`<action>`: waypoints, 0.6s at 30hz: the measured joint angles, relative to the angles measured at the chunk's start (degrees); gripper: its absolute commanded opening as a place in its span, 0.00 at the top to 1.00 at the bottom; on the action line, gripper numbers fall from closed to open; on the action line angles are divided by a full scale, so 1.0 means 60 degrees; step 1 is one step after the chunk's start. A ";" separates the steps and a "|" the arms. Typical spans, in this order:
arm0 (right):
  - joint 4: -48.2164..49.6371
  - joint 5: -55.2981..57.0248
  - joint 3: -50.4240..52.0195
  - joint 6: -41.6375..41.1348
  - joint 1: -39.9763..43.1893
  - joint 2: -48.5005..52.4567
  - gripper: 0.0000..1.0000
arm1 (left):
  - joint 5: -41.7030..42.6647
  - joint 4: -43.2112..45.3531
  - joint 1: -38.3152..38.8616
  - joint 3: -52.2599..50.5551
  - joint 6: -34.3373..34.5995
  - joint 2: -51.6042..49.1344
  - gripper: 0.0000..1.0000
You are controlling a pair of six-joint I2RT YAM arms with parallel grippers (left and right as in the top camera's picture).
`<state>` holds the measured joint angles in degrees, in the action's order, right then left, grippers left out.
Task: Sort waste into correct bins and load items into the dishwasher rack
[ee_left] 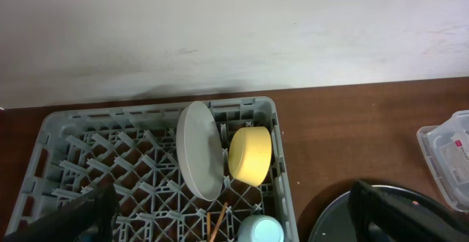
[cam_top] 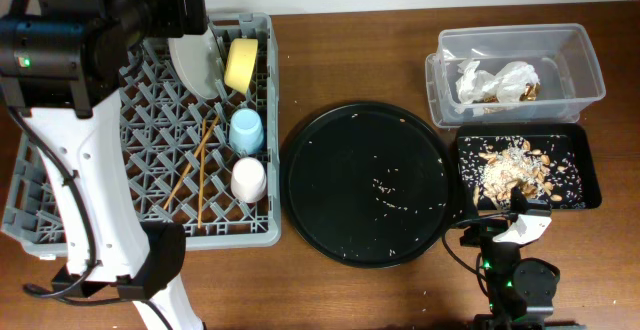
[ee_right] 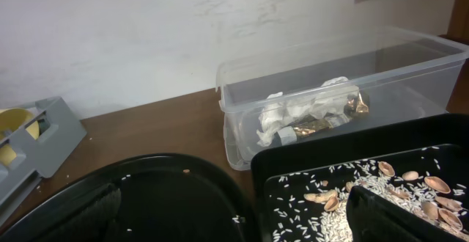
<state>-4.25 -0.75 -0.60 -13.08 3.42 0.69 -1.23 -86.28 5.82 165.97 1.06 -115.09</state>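
**Dishes in the rack, waste in both bins, both grippers open and empty**

Seen from above, a grey rack (cam_top: 150, 105) fills the left side of a brown table (cam_top: 330, 290). At its far end a grey-green plate (cam_top: 190, 62) stands on edge between the pegs. A yellow bowl (cam_top: 241, 64) is tipped on its side just to the plate's right. Along the rack's right wall sit a blue cup (cam_top: 246, 131) and, nearer the front, a pale cup (cam_top: 248, 179). Two chopsticks (cam_top: 197, 165) lie across the lattice to the left of the cups.

A large round tray (cam_top: 340, 150), black, sits mid-table. It holds only scattered white crumbs (cam_top: 385, 185).

On the right, a clear tub (cam_top: 592, 65) holds a crumpled white napkin (cam_top: 477, 78) and a gold-brown wrapper (ee_right: 316, 125). In front of the tub, touching or nearly so, a shallow black tray (cam_top: 590, 175) holds beige scraps (cam_top: 510, 170), shells and rice grains.

The left arm (cam_top: 60, 50) reaches over the rack's far left corner. In its wrist view the left gripper (ee_left: 233, 191) hangs above the rack, facing the plate, the bowl and the pale wall (ee_left: 220, 22) behind them. Its fingers are spread wide at the bottom corners of the view, with nothing between them.

The right gripper (ee_right: 233, 198) sits low at the front of the table, by the near edge of the black tray. Its fingers are also spread wide and hold nothing. Both fingers are over the near edge of the black tray.
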 measured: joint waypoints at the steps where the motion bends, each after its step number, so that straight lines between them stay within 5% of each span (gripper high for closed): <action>1: 0.0000 0.0000 0.0000 -0.0004 0.0000 0.0000 0.02 | 0.0000 0.0000 0.0000 0.0000 0.0000 0.0000 0.01; 11: 0.0000 0.0000 0.0000 0.0000 0.0000 0.0000 0.01 | -0.0015 0.0222 -0.0047 -0.0882 -0.0809 0.0026 0.01; 18: 0.0004 -0.0004 -0.0004 0.0000 -0.0011 0.0000 0.01 | -0.0036 0.5686 -0.0229 -0.7992 -0.1293 0.2798 0.01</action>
<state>-4.23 -0.78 -0.62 -13.08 3.36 0.69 -1.45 -52.16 4.45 118.02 -6.70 -98.30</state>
